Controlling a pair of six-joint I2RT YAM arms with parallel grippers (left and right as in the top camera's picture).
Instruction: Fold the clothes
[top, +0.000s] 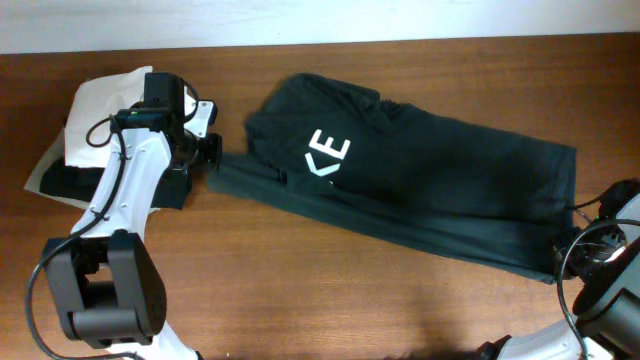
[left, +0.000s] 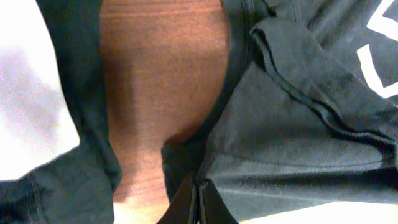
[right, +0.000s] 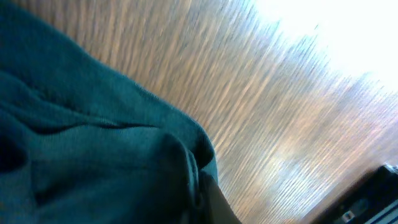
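At T-shirt (top: 420, 170) 9 o'clock, lettering (top: 330, 152) half hidden; my left pincer (left: 196, 202) pinches it there, right pincer (right: 206, 200) pinches its blurry 4 o'clock end.

The overhead view was evenly and fairly brightly lit, sharp across the frame, with only faint, soft shadows on the counter (top: 330, 290). The T-shirt (top: 440, 190) read nearly black, its folds hard to make out. In the left wrist view the focus was soft, the white garment (left: 25, 93) was blown out, and glare brightened the wood low in the frame. The right wrist view was smeared, and glare bleached its upper right corner to white. There the fabric looked teal, and the right tool (right: 204, 196) was a dark, unfocused shape.
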